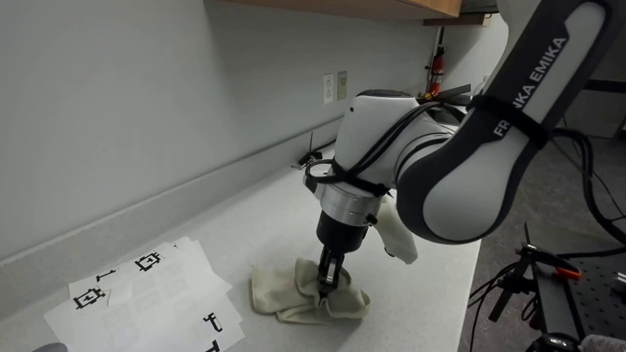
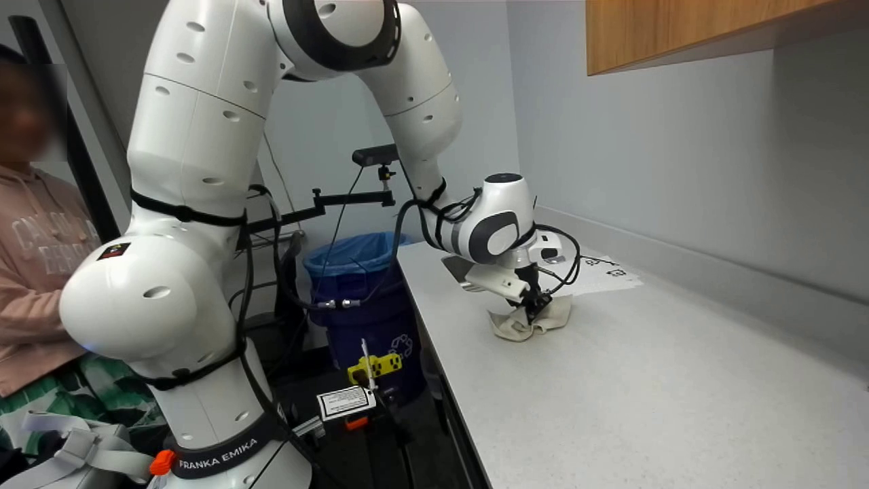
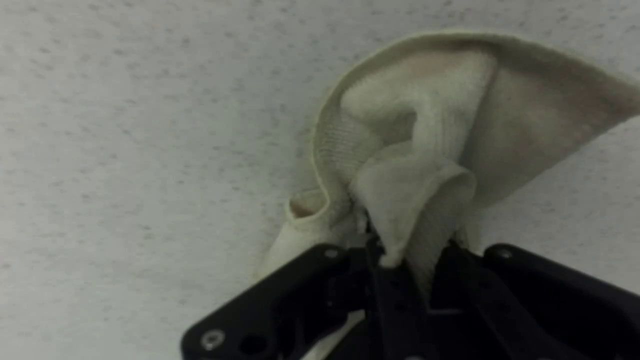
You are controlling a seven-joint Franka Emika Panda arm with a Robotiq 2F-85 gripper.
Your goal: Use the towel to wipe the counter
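Wiping looks to me like the step in hand: the grasp is made, and the towel [image 1: 308, 291] lies rumpled under the end effector [image 1: 324, 292]. In an exterior view it rests on the counter [image 2: 645, 401], which runs on from it toward four and five o'clock, and I judge that stretch the best ground for my next stroke. The move calls for a level drag with light downward pressure, low enough that the towel rubs, yet not so low that the end effector itself scrapes. I would steer away from the loose paper sheets [image 1: 146, 305], which in an exterior view lie just beside the towel at nine o'clock; a sweep that way could catch their edges and carry them along. The backsplash [image 1: 146, 220], toward eleven there, also limits me on that side.

As for the end effector, it is clenched on the towel, its fingers [image 3: 394, 302] close together with a pinched fold between them. In the wrist view the towel fans out from the grip from twelve round to two o'clock, with a small curled loop at ten. That view is dim and soft, so I can't say how deeply the fold is seated. With the hold on one bunch, I expect the outer flaps to trail and crease, so a slow start would suit.
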